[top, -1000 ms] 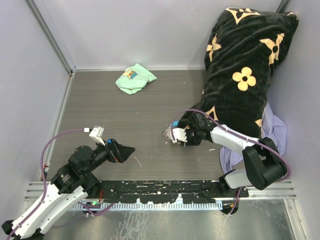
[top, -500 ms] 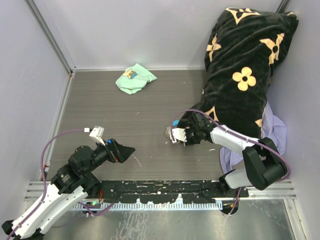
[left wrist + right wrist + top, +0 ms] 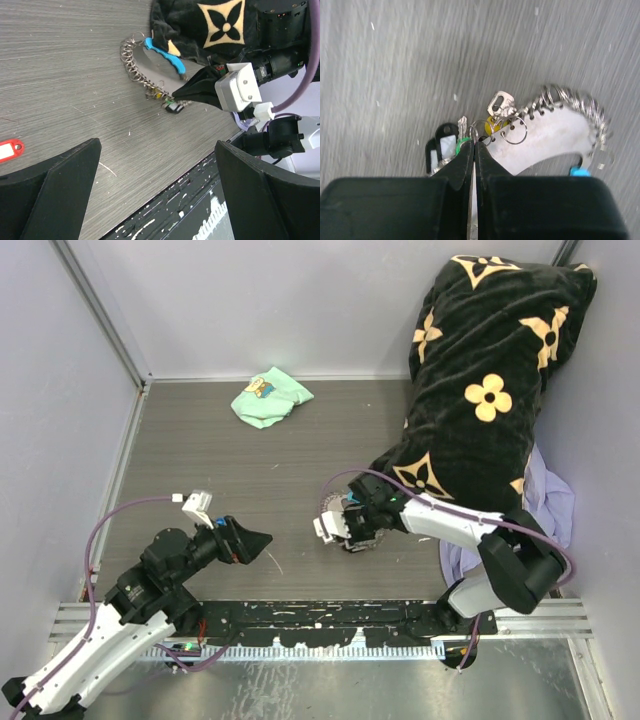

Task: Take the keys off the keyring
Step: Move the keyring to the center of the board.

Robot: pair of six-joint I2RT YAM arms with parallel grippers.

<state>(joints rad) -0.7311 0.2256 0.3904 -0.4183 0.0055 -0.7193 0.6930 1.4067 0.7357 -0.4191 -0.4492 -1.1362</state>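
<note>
Your right gripper is pinched shut on the keys, with the coloured tags bunched right at its tips. The keyring curves away beyond them, its blue fob at the far end. You're at the grasping step. Next you probably lift the whole keyring off the table, while the wide-open left gripper stays well apart.

Two arms, 7 and 5 o'clock: left arm, right arm. White link shells, black joint housings, lilac cables, white wrist block; right gripper matte black.
</note>
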